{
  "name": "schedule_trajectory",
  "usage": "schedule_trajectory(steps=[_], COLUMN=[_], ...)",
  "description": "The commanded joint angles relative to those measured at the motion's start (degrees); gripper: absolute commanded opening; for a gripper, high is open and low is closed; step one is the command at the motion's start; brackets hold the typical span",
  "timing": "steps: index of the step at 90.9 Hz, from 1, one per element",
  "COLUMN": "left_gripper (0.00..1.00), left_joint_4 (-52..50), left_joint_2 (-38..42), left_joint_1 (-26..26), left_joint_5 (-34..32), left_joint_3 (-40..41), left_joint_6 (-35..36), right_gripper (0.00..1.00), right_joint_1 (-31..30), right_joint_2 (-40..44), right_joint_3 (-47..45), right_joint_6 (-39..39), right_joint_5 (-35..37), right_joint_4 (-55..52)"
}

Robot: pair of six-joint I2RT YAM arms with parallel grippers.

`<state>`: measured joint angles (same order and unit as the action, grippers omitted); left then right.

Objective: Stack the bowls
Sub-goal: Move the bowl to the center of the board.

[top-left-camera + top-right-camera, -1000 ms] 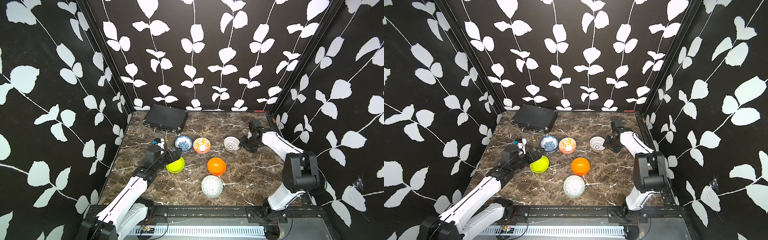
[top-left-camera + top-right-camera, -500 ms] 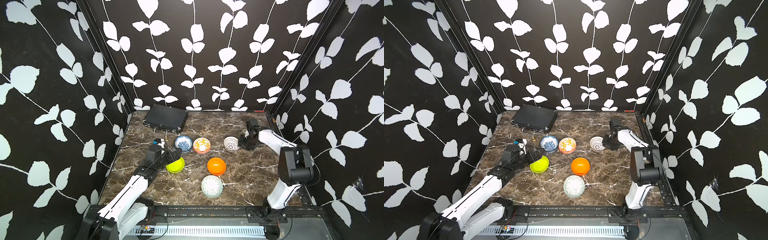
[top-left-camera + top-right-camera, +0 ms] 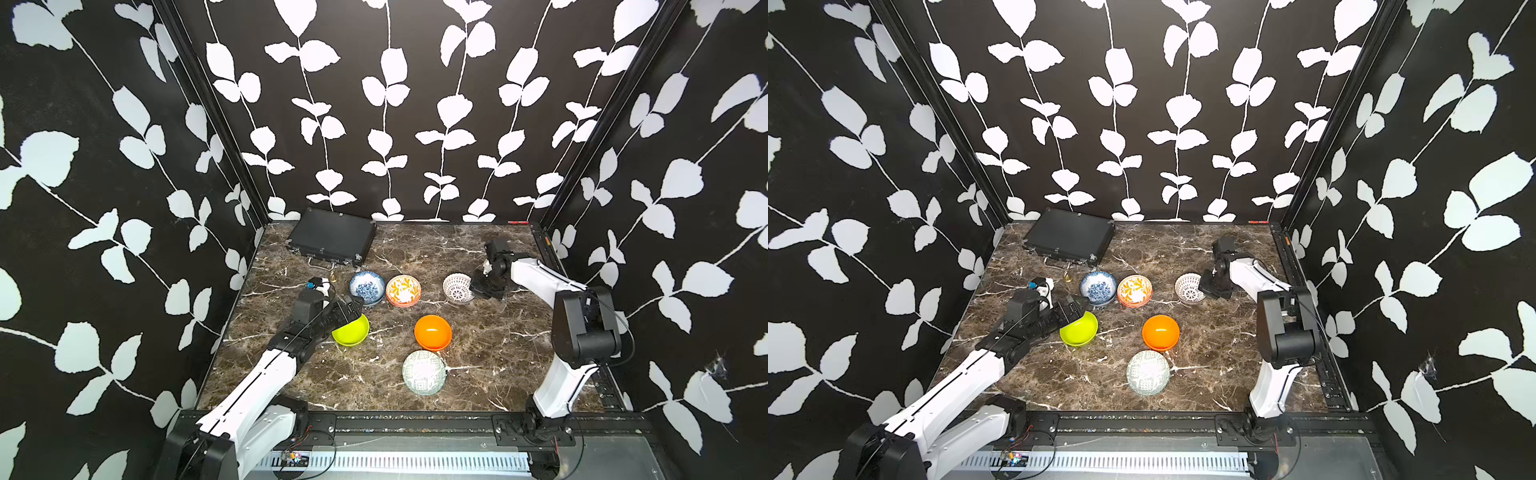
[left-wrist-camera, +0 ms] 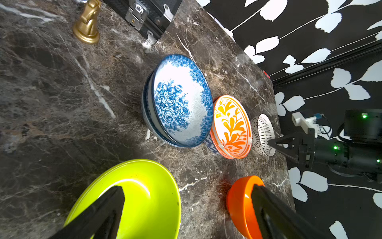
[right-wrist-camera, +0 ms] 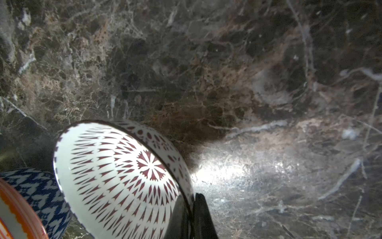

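Right gripper (image 5: 191, 199) has just snapped shut, pinching the white lattice bowl (image 5: 124, 175) by its rim for lifting; left gripper (image 4: 188, 187) hangs wide open, one finger over the lime bowl (image 4: 157, 207).

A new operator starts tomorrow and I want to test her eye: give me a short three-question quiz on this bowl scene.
1. True or false: the right gripper is shut on the rim of the white lattice bowl.
2. What stands near the black case? A) gold chess knight B) spoon C) cup
3. Fill in: the open left gripper is at the plain ___ bowl.
Key: 1 true. 2 A. 3 lime, the lime bowl.
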<state>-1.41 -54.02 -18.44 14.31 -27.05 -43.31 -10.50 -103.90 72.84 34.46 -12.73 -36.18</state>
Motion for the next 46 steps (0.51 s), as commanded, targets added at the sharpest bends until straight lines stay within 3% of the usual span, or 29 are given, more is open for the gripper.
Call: schedule_trajectory(steps=[1, 46], left_gripper=[0.99, 0.99], left_joint_4=[0.4, 0.68], left_joint_2=[0.14, 0.19], left_joint_1=[0.33, 0.33], left_joint_5=[-0.15, 0.1], left_joint_3=[-0.92, -0.87], left_joint_6=[0.68, 0.86], right_gripper=[0.0, 0.0], right_joint_1=[-0.82, -5.88], right_joint_2=[-0.65, -2.23], right_joint_3=[0.85, 2.0], right_joint_6=[0.08, 3.05], right_joint_5=[0.3, -0.87], right_joint_4=[-0.71, 0.43])
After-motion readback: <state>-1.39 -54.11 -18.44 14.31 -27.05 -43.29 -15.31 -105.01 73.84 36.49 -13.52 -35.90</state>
